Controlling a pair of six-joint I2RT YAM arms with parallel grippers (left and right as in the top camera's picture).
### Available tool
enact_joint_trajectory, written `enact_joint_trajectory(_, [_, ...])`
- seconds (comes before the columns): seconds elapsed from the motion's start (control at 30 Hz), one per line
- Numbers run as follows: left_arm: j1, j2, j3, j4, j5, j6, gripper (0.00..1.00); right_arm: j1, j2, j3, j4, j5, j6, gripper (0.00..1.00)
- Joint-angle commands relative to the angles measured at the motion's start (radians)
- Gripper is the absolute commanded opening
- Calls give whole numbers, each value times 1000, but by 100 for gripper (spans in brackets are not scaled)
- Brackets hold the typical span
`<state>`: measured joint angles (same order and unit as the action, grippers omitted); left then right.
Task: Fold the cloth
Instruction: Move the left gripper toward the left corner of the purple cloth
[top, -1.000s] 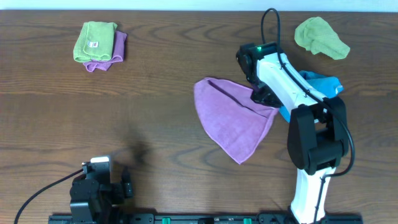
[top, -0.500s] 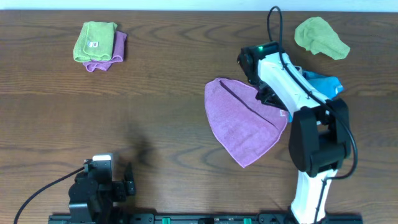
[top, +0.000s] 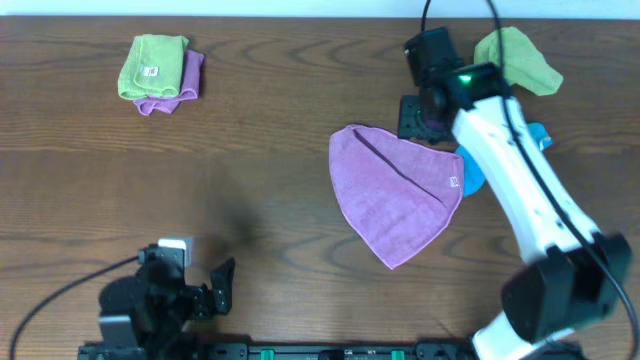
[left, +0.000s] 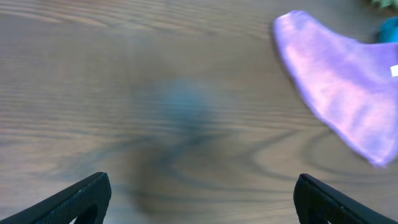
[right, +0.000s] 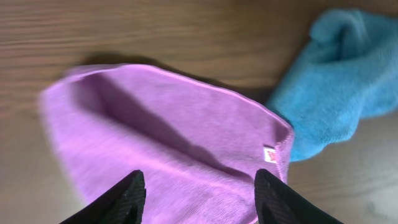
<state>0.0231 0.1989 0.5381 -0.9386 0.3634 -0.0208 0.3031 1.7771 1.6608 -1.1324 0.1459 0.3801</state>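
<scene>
Nearest to the robot's base, the left claw (top: 212, 285) is moving high above the near edge of the table (top: 250, 160), well apart from the work. In its wrist view the left claw (left: 202, 190) stands wide with only bare wood between the jaws. I judge that it is kept there so as not to be in the way.

Further in, right of the middle of the table, lies the cloth (top: 395, 195). It is lilac and soft, and it is not a tidy rectangle: it has a rounded triangle shape with its point toward the near side. A raised crease runs slantwise across it where one layer lies over another. The small white tag (top: 453, 182) shows at its right edge, and this edge touches the blue cloth (top: 472, 170). To my judgement the fold is only partly made and still needs to be squared.

Just beyond the far edge of the cloth hangs the right claw (top: 420, 118). Its wrist view looks down on the cloth (right: 168, 130) and the tag (right: 270, 154), and the right claw (right: 198, 186) is spread open and holds nothing. This place probably suits taking a far edge next.

Farthest away lie a lime-green cloth (top: 515, 58) at the right and a folded pile (top: 160, 72) at the left.
</scene>
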Motion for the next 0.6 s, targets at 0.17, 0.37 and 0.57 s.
enact_joint_trajectory(0.17, [-4,423,263,31,429,-92,95,-174,-153,-14,-65,-198,-144,46])
enact_joint_trajectory(0.37, [-4,618,272,204,629,-349,95,-342,-288,-163,-64,-313,-177,46])
enact_joint_trajectory(0.57, [-20,734,258,219,729,-377,95,-441,-444,-291,-54,-362,-187,52])
